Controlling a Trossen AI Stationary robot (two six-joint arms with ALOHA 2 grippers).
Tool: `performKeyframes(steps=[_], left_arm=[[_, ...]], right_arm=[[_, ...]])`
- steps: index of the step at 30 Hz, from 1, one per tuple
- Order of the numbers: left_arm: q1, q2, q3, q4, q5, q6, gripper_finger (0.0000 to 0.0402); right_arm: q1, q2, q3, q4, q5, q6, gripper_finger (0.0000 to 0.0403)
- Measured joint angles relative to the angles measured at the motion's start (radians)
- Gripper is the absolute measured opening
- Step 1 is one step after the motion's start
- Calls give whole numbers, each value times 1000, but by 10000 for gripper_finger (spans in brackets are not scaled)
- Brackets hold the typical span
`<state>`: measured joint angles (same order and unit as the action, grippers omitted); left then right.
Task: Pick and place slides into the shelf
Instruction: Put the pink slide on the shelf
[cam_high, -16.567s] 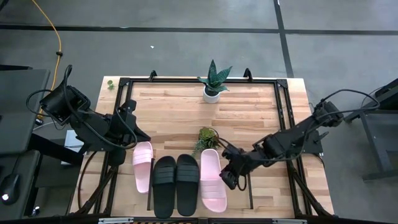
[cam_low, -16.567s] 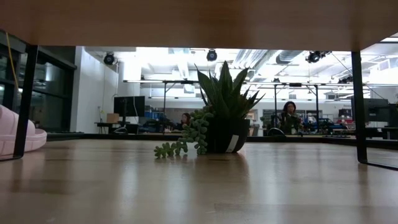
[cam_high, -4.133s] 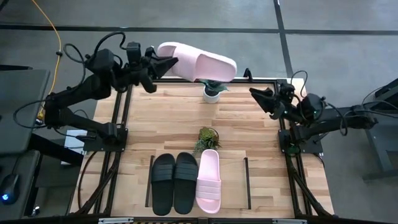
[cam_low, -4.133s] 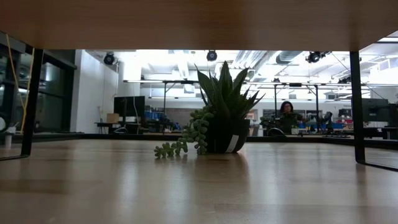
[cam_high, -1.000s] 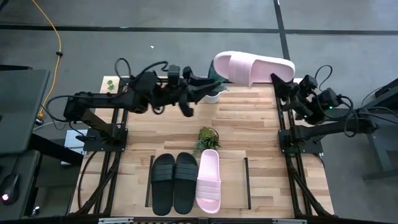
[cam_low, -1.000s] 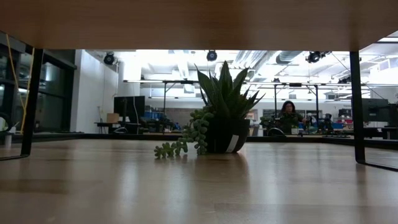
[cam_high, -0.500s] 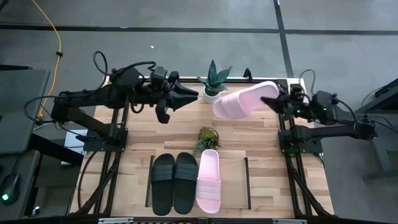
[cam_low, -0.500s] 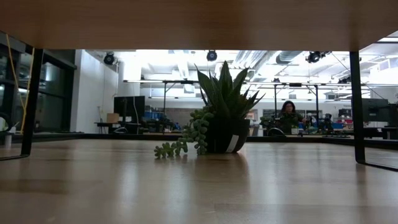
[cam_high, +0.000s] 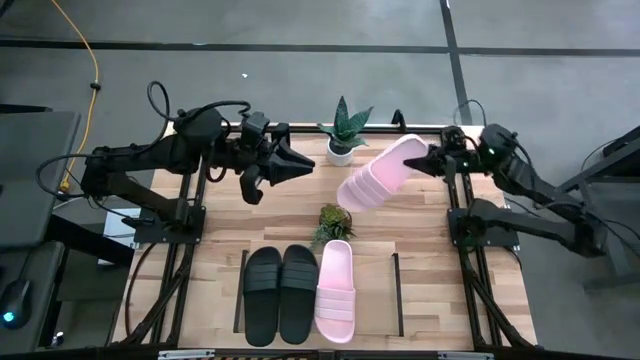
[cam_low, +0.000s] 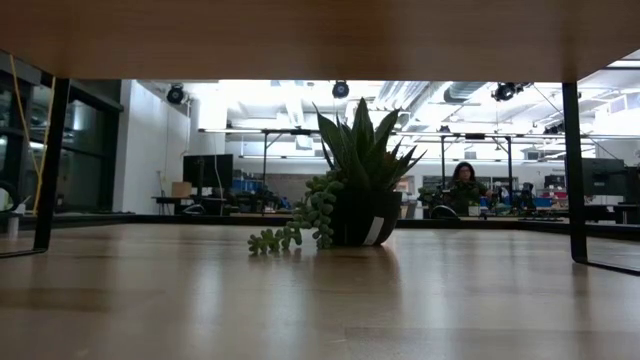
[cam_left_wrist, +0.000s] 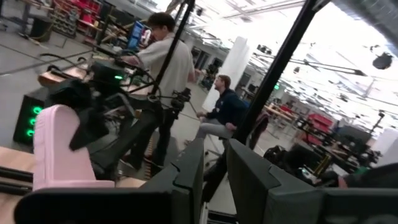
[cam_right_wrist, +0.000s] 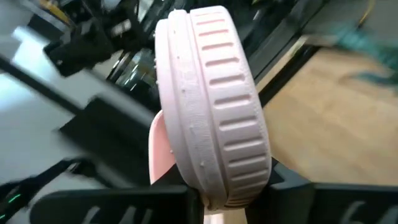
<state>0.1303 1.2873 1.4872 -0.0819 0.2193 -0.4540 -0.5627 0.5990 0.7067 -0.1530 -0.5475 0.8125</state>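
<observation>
A pale pink slide (cam_high: 378, 172) hangs over the far half of the table, between the two potted plants, with my right gripper (cam_high: 421, 158) shut on its far right end. The right wrist view shows its grooved sole (cam_right_wrist: 214, 99). My left gripper (cam_high: 308, 164) hovers over the table's far left part. It points at the slide with a narrow gap between its fingers (cam_left_wrist: 189, 177) and nothing in it. On the shelf (cam_high: 385, 300) near the front edge lie two black slides (cam_high: 282, 296) and another pink slide (cam_high: 335, 291), soles down. My right gripper pinches the pink slide at its heel, by the slide's far right end; the fingers hide the exact spot. They come roughly level from the table's right. The slide hangs clear, slanting toward the near left, its strap end turned away from the gripper.
A spiky plant in a white pot (cam_high: 343, 135) stands at the far edge. A small trailing plant (cam_high: 330, 218) stands mid-table, just below the hanging slide. The shelf's right part is bare board. People show in the room beyond (cam_left_wrist: 165, 59).
My right gripper has come down and toward the near left with the pink slide. The slide was level beyond the far edge and now slants over the table. My left gripper has drawn back toward the table's left, away from the slide.
</observation>
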Motion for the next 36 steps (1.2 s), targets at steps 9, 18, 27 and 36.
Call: performKeyframes(steps=[9, 18, 27, 36], left_arm=[[0, -12, 0, -52, 25, -8, 60], [0, -17, -1, -111, 24, -15, 60], [0, -17, -1, -113, 24, -15, 60], [0, -17, -1, -155, 16, -15, 60]], right_arm=[[-212, 171, 0, 154, -527, 153, 41], [-216, 302, 0, 157, -693, 157, 41], [-134, 415, 0, 183, -770, 154, 41], [-29, 467, 0, 217, -727, 148, 41]])
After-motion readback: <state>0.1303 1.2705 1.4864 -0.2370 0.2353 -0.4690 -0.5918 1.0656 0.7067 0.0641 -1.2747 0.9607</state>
